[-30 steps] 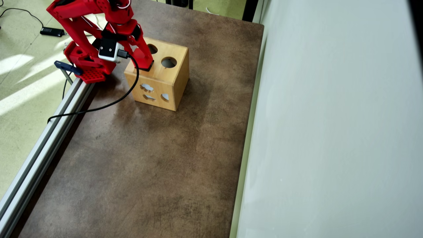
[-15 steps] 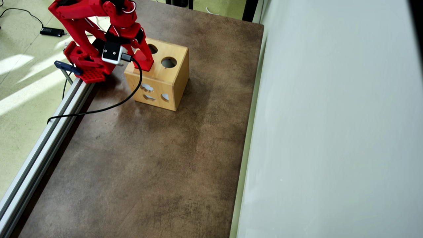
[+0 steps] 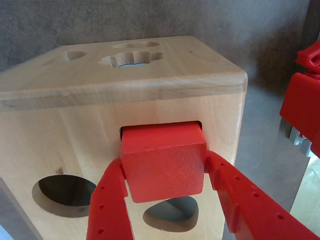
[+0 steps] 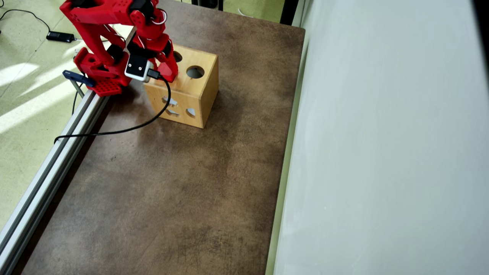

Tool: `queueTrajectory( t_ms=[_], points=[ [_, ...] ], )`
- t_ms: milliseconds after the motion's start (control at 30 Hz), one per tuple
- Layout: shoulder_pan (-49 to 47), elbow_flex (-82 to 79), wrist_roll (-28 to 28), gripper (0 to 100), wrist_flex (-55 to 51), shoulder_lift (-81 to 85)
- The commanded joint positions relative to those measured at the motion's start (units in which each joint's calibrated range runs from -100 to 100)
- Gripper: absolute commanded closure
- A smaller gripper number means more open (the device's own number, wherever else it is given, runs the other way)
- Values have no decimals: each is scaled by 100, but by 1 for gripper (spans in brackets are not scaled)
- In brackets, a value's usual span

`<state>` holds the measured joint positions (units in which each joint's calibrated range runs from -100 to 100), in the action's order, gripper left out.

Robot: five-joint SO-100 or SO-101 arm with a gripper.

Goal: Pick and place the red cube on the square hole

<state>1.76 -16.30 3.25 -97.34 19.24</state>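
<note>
Gripper (image 3: 165, 172) holds red cube (image 3: 162, 162) partly inside wooden box's (image 3: 150, 70) square hole (image 3: 161, 124).

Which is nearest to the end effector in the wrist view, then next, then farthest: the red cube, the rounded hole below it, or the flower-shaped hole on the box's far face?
1. Red cube: between the fingers of the end effector, partly in the square hole.
2. Rounded hole: just below the cube, same face of the wooden box.
3. Flower-shaped hole: up on the far face.
</note>
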Motion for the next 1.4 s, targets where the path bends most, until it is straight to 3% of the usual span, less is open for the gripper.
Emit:
queueTrajectory(
  t_ms=[0,467,833,1367],
  points=[
    [17,-34,24,98,15,-85],
    [17,38,20,97,-33,-94],
    [25,-25,24,68,-57,17],
    [10,56,24,67,-49,2327]
  ],
)
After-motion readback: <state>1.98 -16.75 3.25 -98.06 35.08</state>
